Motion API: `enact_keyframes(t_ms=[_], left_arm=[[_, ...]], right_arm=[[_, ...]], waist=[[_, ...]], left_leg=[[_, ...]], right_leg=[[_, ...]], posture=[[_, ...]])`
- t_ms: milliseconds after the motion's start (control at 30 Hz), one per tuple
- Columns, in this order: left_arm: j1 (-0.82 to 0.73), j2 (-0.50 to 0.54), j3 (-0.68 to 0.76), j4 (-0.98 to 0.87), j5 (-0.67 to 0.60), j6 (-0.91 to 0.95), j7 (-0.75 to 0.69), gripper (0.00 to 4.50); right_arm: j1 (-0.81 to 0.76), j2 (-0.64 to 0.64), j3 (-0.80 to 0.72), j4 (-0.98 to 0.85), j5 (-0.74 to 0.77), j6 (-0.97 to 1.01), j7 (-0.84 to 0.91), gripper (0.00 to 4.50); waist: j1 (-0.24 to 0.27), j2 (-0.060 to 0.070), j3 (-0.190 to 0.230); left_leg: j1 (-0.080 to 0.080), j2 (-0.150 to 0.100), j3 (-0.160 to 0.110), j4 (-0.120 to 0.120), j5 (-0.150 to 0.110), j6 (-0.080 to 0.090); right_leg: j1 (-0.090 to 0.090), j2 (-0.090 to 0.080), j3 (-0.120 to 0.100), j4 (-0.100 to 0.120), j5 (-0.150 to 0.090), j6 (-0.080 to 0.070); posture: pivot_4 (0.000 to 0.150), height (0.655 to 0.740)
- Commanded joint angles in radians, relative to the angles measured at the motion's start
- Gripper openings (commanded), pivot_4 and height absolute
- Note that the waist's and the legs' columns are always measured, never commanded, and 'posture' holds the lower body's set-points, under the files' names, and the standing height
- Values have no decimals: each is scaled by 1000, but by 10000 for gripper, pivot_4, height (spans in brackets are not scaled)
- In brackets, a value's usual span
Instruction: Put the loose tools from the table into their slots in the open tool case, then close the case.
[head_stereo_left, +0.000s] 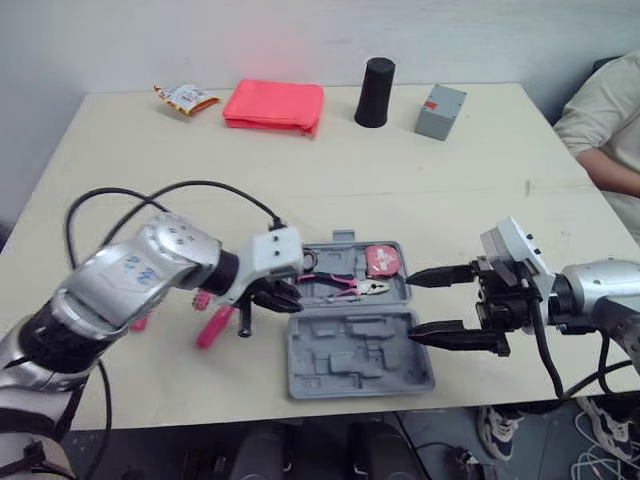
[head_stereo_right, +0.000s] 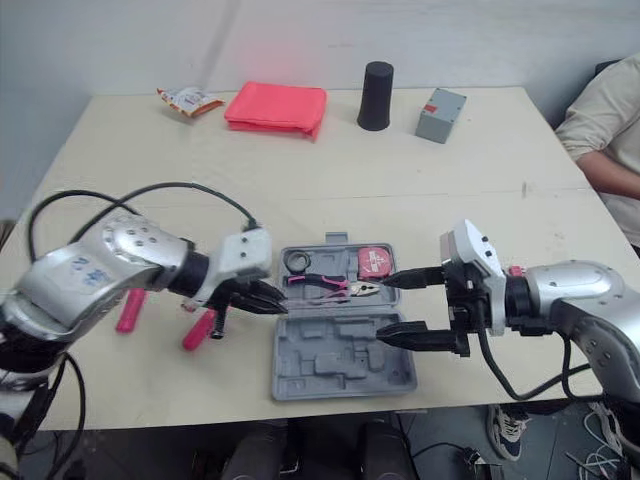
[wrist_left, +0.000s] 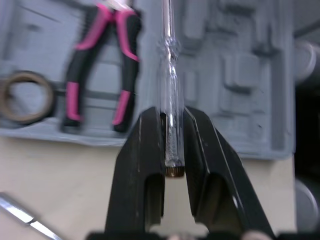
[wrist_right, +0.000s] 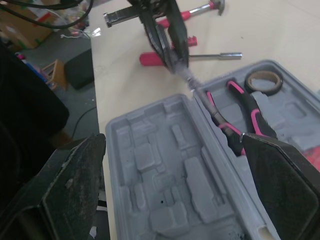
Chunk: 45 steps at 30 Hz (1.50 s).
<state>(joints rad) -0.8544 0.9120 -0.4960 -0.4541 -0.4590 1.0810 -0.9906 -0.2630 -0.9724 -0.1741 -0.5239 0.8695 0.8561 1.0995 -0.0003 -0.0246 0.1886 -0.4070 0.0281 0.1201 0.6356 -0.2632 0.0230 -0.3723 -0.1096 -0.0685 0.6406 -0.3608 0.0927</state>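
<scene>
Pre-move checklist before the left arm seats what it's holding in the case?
1. Left gripper grip on the clear-handled slender tool: ok, shut on it.
2. Grey plastic tool case open: ok, both halves flat.
3. Tool over its matching slot: cannot tell.
4. Pink-and-black pliers seated in the case: ok.
5. Right gripper out of the path: ok, open at the case's right edge.
6. Table free of loose tools: not ok, pink-handled tools lie left of the case.

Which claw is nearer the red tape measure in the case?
Right. The right claw is beside the tape measure at the case edge; the left claw is at the opposite edge.
</scene>
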Motion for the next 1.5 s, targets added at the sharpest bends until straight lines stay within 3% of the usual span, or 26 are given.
enact_keyframes(t_ms=[33, 300, 733, 967, 1500], left_arm=[[-46, -32, -64, 11, 33, 11, -36, 183], [-88, -123, -151, 64, 128, 52, 23, 183], [-65, -154, -180, 10, 161, 118, 76, 183], [-71, -188, -215, 55, 199, 80, 77, 183], [-115, -229, -198, 89, 231, -1, 47, 183]], right_arm=[[59, -9, -62, -65, 27, 3, -34, 45000], [138, -13, -103, -93, 40, 2, -78, 45000], [129, 5, -80, -77, 40, -22, -103, 45000], [91, 31, -86, -70, 90, 8, -135, 45000], [115, 14, -67, -76, 50, -21, -127, 45000]], waist=[[3, 0, 0], [3, 0, 0], [4, 0, 0], [14, 0, 0], [24, 0, 0]], left_leg=[[0, 0, 0, 0, 0, 0], [-1, 0, -2, 6, 0, 1], [-2, 1, -4, 11, -1, 2], [-2, 0, -5, 12, -1, 2], [-2, 0, -8, 13, -1, 2]], right_leg=[[0, 0, 0, 0, 0, 0], [0, 0, 0, 3, 0, 0], [2, 0, -1, 5, 0, 0], [4, -1, -2, 4, 0, 0], [7, -1, -5, 4, 0, 0]], posture=[[1500, 7361], [1500, 7361], [1500, 7361], [1500, 7361], [1500, 7361]])
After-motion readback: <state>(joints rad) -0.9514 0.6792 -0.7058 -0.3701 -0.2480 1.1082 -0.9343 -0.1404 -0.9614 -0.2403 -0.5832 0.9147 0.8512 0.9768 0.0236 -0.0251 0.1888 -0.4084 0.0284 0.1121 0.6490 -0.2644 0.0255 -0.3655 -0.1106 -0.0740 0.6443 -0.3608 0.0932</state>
